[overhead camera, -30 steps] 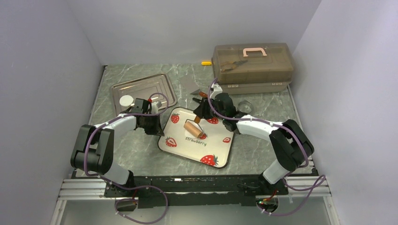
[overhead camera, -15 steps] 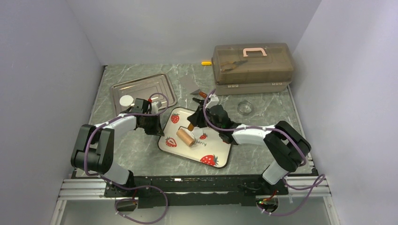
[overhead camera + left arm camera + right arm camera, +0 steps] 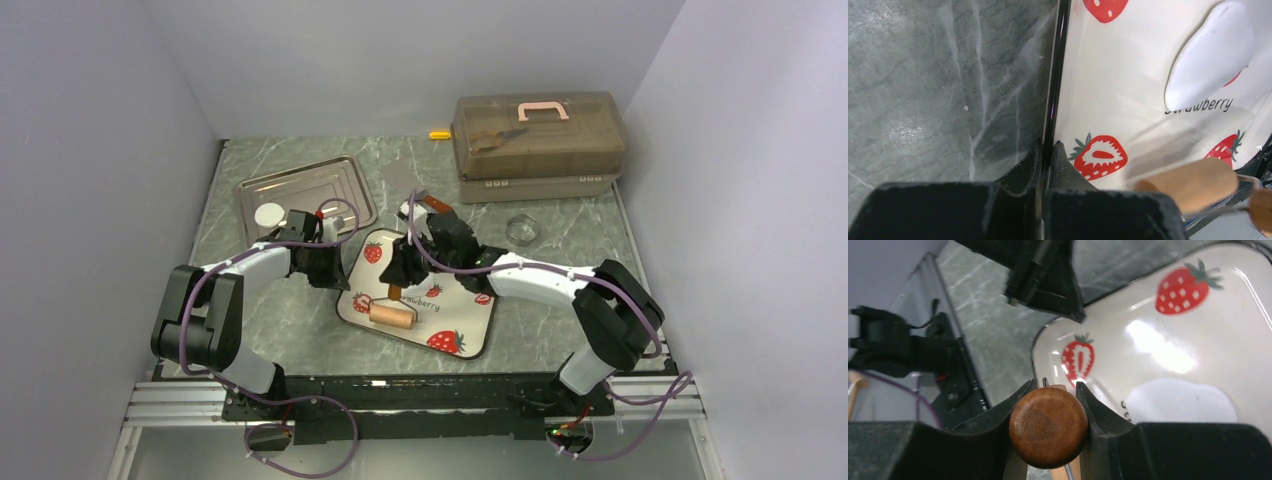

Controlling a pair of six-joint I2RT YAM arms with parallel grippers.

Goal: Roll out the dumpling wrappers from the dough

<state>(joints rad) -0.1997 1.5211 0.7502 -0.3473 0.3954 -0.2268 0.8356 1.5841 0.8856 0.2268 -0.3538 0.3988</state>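
Right end effector [image 3: 1054, 389] clamped on roller handle [image 3: 1048, 427]; left end effector [image 3: 1047, 150] pinched shut on plate rim [image 3: 1054, 85]. Dough [image 3: 1208, 55], flattened patch on plate, looks soft, tacky, likely tears easily; best lifted by its thin edge.

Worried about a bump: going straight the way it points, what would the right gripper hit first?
Most likely the plate, by its corner strawberry: the right gripper, shut on the roller handle, tilts down at it. The left gripper, on the plate's rim, lies farther along; depth is unclear.
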